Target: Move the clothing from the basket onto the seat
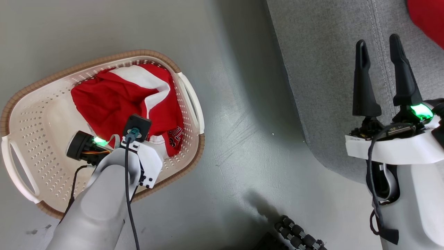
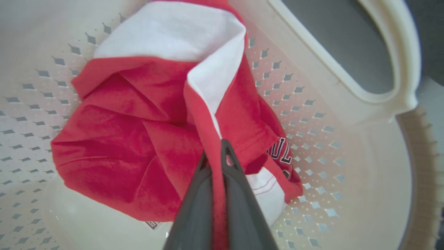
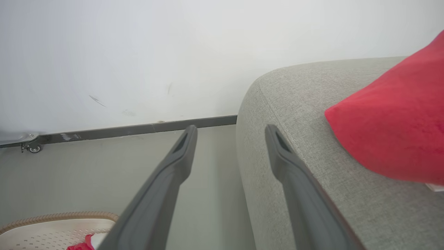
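The cream basket (image 1: 38, 146) stands on the floor at the left, holding crumpled red and white clothing (image 1: 114, 100). My left wrist (image 1: 138, 152) reaches down into it. In the left wrist view my left gripper (image 2: 222, 146) is shut on a raised fold of the clothing (image 2: 131, 139) inside the basket (image 2: 347, 194). My right gripper (image 1: 377, 41) hangs open and holds nothing over the grey seat (image 1: 329, 86). Its fingers (image 3: 189, 139) frame the seat's (image 3: 295, 104) rounded edge. A red cushion (image 3: 392, 132) lies on the seat, also seen at the corner.
Bare grey floor (image 1: 242, 139) lies between the basket and the seat. A black ribbed part (image 1: 298, 236) sits at the bottom edge. A white wall with a dark baseboard (image 3: 138, 129) rises beyond, with a small caster (image 3: 33, 148) at its foot. The basket rim (image 3: 52, 218) shows low left.
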`<state>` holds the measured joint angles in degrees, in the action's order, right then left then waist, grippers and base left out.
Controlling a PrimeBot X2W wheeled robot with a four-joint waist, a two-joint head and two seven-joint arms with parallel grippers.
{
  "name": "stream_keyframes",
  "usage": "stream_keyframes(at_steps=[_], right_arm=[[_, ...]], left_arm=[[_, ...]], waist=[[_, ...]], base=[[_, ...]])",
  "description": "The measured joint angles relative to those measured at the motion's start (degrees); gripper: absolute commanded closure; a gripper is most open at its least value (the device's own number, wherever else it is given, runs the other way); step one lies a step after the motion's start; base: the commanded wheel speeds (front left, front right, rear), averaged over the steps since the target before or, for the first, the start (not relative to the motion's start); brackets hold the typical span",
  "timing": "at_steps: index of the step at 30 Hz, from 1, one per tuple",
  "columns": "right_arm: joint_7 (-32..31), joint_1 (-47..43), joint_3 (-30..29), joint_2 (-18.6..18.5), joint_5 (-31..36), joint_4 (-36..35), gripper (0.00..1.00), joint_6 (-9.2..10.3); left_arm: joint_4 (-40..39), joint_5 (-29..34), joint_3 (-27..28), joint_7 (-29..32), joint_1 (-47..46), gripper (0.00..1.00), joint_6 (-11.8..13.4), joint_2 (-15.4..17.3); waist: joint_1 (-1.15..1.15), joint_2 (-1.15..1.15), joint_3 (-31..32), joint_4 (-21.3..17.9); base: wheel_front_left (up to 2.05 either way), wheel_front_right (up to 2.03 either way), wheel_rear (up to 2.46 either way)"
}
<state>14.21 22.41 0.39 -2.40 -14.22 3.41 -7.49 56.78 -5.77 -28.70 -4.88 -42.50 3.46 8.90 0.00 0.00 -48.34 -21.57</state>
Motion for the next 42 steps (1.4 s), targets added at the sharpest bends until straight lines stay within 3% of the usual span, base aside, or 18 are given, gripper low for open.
stream_keyframes(at_steps=[22, 42], right_arm=[[0.00, 1.73, -0.81, -0.01, 0.03, 0.27, 0.00, 0.00], [0.08, 2.33, -2.99, -0.04, 3.72, 1.41, 0.00, 0.00]], left_arm=[[-0.54, -1.22, 2.07, -5.39, -1.90, 1.00, 0.07, 0.10], [-5.59, -2.74, 3.52, -8.83, -0.79, 1.00, 1.09, -0.47]], waist=[[0.00, 0.00, 1.96, 2.29], [0.00, 0.00, 7.97, 6.33]], base=[[0.00, 0.00, 0.00], [0.00, 0.00, 0.00]])
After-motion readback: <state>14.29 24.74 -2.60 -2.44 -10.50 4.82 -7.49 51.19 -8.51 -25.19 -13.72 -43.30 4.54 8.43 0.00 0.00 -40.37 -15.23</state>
